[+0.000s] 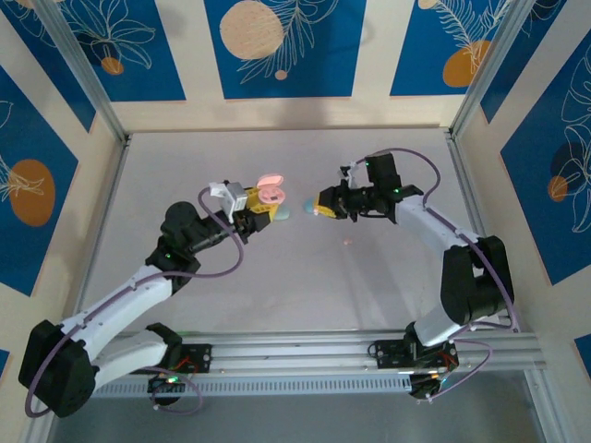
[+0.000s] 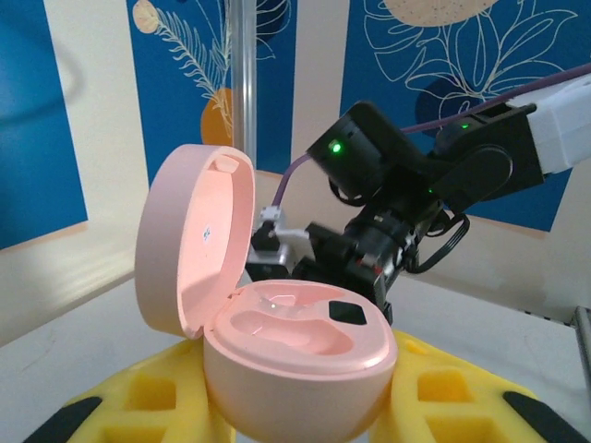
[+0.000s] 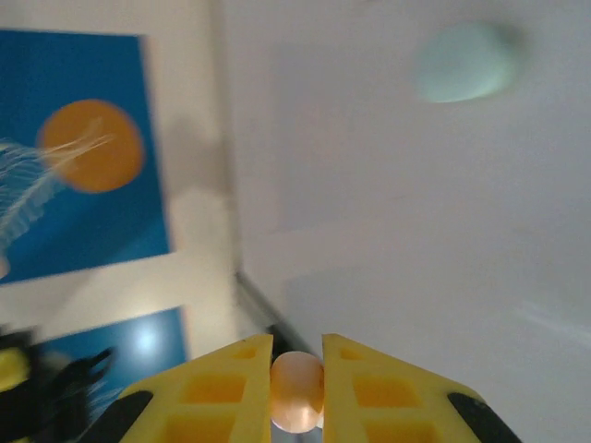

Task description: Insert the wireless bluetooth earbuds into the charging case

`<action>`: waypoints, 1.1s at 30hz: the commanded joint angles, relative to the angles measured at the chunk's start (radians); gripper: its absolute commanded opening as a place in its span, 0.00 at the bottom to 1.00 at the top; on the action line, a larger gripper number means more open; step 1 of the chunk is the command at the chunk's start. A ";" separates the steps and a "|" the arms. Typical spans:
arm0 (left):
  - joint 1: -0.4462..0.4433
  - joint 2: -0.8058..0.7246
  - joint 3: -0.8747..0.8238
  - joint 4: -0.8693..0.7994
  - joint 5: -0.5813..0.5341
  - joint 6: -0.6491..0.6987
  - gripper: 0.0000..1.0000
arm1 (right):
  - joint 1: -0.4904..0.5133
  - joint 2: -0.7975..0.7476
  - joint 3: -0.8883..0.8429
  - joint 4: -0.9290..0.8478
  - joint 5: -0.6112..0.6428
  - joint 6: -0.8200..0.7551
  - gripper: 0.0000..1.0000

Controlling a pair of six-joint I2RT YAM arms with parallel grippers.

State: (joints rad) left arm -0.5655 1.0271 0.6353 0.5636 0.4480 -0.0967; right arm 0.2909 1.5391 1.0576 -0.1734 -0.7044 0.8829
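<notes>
A pink charging case (image 2: 295, 355) sits between the yellow fingers of my left gripper (image 2: 295, 411), which is shut on it. Its lid (image 2: 199, 235) stands open to the left, and the moulded wells inside look empty. From above, the case (image 1: 271, 192) is held up over the table's middle by the left gripper (image 1: 259, 207). My right gripper (image 1: 323, 205) hovers just right of it, a short gap away. In the right wrist view the right gripper (image 3: 297, 355) is shut on a small pink earbud (image 3: 296, 395).
A mint pebble-like case (image 1: 284, 214) lies closed on the white table between the two grippers, and also shows in the right wrist view as a mint case (image 3: 462, 62). The right arm's black wrist (image 2: 388, 185) fills the space behind the pink case. Metal frame posts (image 1: 471, 92) edge the table.
</notes>
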 commanded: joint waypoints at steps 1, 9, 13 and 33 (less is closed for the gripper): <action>-0.010 -0.021 -0.013 0.015 -0.032 0.028 0.20 | -0.019 -0.038 -0.044 0.305 -0.274 0.233 0.19; -0.010 0.001 -0.011 0.024 0.006 0.027 0.21 | -0.063 -0.066 -0.106 0.547 -0.332 0.453 0.19; -0.009 0.027 -0.004 0.023 0.056 0.028 0.22 | -0.059 -0.075 -0.098 0.555 -0.327 0.480 0.19; -0.038 0.108 -0.026 0.180 0.042 0.094 0.21 | 0.154 -0.192 0.218 0.019 -0.099 -0.005 0.20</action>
State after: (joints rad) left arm -0.5858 1.1294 0.6209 0.6540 0.4957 -0.0231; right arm 0.4137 1.3510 1.2465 -0.0616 -0.8711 0.9733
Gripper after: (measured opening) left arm 0.325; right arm 0.203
